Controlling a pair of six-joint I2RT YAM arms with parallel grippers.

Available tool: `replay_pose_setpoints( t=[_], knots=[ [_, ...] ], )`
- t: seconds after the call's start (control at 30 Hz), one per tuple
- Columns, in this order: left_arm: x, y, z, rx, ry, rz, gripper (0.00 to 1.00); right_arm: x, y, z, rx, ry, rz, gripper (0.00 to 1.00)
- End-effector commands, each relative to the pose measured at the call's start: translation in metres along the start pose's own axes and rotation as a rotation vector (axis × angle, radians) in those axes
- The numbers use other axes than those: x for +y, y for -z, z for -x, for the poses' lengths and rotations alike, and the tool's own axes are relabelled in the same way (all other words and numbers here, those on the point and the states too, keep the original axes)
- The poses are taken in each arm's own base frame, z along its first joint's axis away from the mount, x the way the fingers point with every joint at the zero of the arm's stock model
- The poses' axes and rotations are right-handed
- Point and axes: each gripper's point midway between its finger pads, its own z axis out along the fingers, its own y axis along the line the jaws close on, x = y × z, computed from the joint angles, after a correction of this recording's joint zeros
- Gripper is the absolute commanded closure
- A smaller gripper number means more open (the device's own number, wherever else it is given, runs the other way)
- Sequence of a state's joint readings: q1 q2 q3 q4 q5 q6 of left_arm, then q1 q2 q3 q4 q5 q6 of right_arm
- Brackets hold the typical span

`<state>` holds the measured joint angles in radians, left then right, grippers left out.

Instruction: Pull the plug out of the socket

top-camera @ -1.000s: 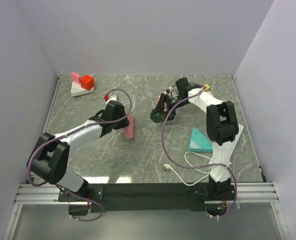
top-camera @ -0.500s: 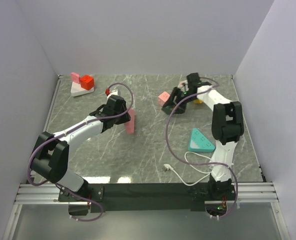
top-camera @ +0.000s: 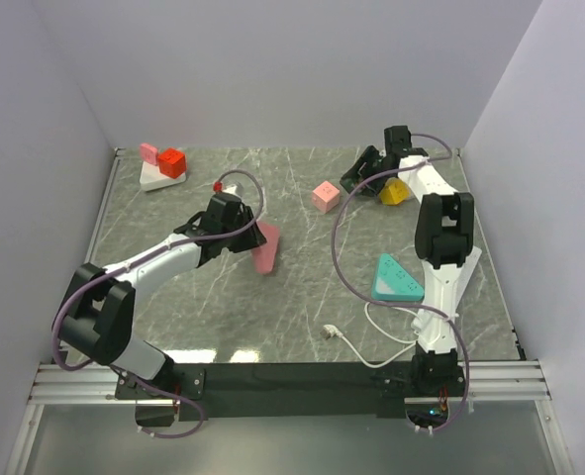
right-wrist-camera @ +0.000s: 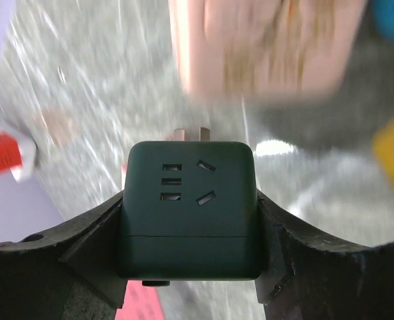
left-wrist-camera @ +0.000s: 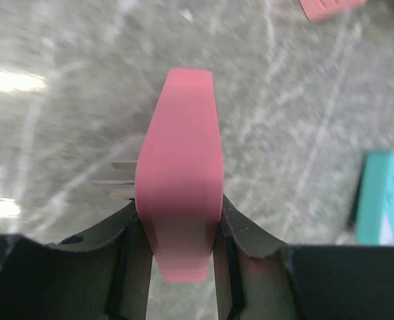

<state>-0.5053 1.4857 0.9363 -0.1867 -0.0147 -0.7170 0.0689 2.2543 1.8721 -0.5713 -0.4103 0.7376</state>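
Left hand [left-wrist-camera: 181,217] clamps the pink plastic plug [left-wrist-camera: 180,147] — metal prongs [left-wrist-camera: 122,181] bare — while the right hand [right-wrist-camera: 189,210], well apart, grips the dark green cube-shaped socket [right-wrist-camera: 187,240].

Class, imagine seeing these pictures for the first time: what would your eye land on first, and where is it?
Most striking is the pink plug, metal prongs bare, clamped in the left tool left of the middle of the marble table. Next comes the dark green socket cube gripped by the right tool at the table's far right, well apart from the plug, beside a yellow block.
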Motion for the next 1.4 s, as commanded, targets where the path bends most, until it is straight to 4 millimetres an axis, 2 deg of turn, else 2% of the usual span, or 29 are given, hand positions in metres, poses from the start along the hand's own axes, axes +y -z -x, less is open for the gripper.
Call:
replay_pose_setpoints(
  t=[0.0, 0.03, 0.07, 0.1, 0.17, 0.2, 0.23, 0.33, 0.43, 0.47, 0.53, 0.57, 0.63, 0.67, 0.73, 0.77, 0.8, 0.83, 0.9, 1.0, 1.03, 1.1, 1.13, 1.17, 1.23, 1.27, 1.33, 1.37],
  knots=[
    [-0.04, 0.0, -0.01, 0.067, -0.022, -0.226, 0.99, 0.011, -0.01, 0.038, -0.089, -0.04, 0.019, 0.73],
    [-0.051, 0.002, -0.02, 0.12, -0.025, -0.299, 0.99, 0.011, -0.011, 0.041, -0.093, -0.042, 0.022, 0.6],
    [-0.052, -0.006, -0.029, 0.16, -0.022, -0.312, 0.99, 0.015, -0.012, 0.044, -0.1, -0.037, 0.03, 0.54],
    [-0.058, -0.007, -0.037, 0.193, -0.023, -0.34, 0.99, 0.014, -0.014, 0.045, -0.102, -0.038, 0.029, 0.4],
    [-0.068, -0.01, -0.049, 0.241, -0.035, -0.4, 0.99, 0.017, -0.012, 0.048, -0.112, -0.035, 0.037, 0.25],
    [-0.078, -0.009, -0.053, 0.255, -0.056, -0.423, 0.99, 0.02, -0.01, 0.049, -0.117, -0.029, 0.042, 0.11],
    [-0.082, -0.01, -0.059, 0.274, -0.068, -0.431, 0.99, 0.021, -0.008, 0.05, -0.123, -0.022, 0.045, 0.08],
    [-0.102, -0.013, -0.074, 0.316, -0.116, -0.471, 0.99, 0.027, 0.005, 0.054, -0.144, -0.001, 0.054, 0.07],
    [-0.119, -0.015, -0.089, 0.358, -0.143, -0.511, 0.99, 0.034, 0.029, 0.056, -0.173, 0.009, 0.062, 0.05],
    [-0.119, -0.019, -0.097, 0.386, -0.145, -0.514, 0.99, 0.041, 0.046, 0.054, -0.191, 0.019, 0.071, 0.05],
    [-0.13, -0.02, -0.107, 0.411, -0.163, -0.534, 0.99, 0.042, 0.067, 0.054, -0.214, 0.019, 0.057, 0.04],
    [-0.13, -0.025, -0.116, 0.436, -0.167, -0.533, 0.99, 0.04, 0.09, 0.053, -0.236, 0.012, 0.024, 0.04],
    [-0.144, -0.023, -0.128, 0.472, -0.192, -0.575, 0.99, 0.038, 0.114, 0.05, -0.261, 0.019, -0.013, 0.04],
    [-0.145, -0.027, -0.138, 0.499, -0.199, -0.577, 0.99, 0.038, 0.136, 0.044, -0.276, 0.024, -0.023, 0.04],
    [-0.16, -0.025, -0.148, 0.536, -0.235, -0.623, 0.99, 0.03, 0.155, 0.041, -0.306, 0.024, -0.052, 0.03],
    [-0.158, -0.031, -0.159, 0.568, -0.24, -0.623, 0.99, 0.028, 0.17, 0.032, -0.315, 0.025, -0.053, 0.03],
    [-0.165, -0.031, -0.165, 0.585, -0.254, -0.649, 0.99, 0.021, 0.18, 0.036, -0.335, 0.011, -0.056, 0.03],
    [-0.165, -0.03, -0.171, 0.62, -0.249, -0.654, 0.99, 0.012, 0.182, 0.032, -0.33, 0.004, -0.064, 0.03],
    [-0.165, -0.037, -0.186, 0.677, -0.239, -0.659, 0.99, 0.009, 0.199, 0.03, -0.346, 0.002, -0.048, 0.02],
    [-0.169, -0.035, -0.197, 0.711, -0.253, -0.674, 0.85, 0.002, 0.209, 0.023, -0.344, 0.017, -0.05, 0.02],
    [-0.172, -0.035, -0.198, 0.709, -0.262, -0.679, 0.67, 0.002, 0.211, 0.02, -0.343, 0.02, -0.045, 0.02],
    [-0.17, -0.033, -0.202, 0.717, -0.281, -0.649, 0.5, -0.001, 0.215, 0.016, -0.345, 0.025, -0.037, 0.02],
    [-0.169, -0.033, -0.203, 0.712, -0.287, -0.638, 0.35, -0.001, 0.216, 0.014, -0.34, 0.029, -0.032, 0.02],
    [-0.165, -0.033, -0.198, 0.688, -0.292, -0.589, 0.28, -0.001, 0.216, 0.011, -0.335, 0.029, -0.033, 0.02],
    [-0.158, -0.031, -0.191, 0.662, -0.299, -0.52, 0.17, 0.0, 0.218, 0.008, -0.327, 0.038, -0.025, 0.02],
    [-0.145, -0.035, -0.187, 0.632, -0.313, -0.445, 0.14, 0.001, 0.221, 0.008, -0.331, 0.043, -0.019, 0.01],
    [-0.136, -0.031, -0.177, 0.582, -0.322, -0.374, 0.09, 0.004, 0.224, 0.006, -0.33, 0.059, -0.007, 0.01],
    [-0.133, -0.026, -0.158, 0.499, -0.328, -0.325, 0.07, 0.005, 0.224, 0.004, -0.323, 0.065, 0.0, 0.01]
  ],
)
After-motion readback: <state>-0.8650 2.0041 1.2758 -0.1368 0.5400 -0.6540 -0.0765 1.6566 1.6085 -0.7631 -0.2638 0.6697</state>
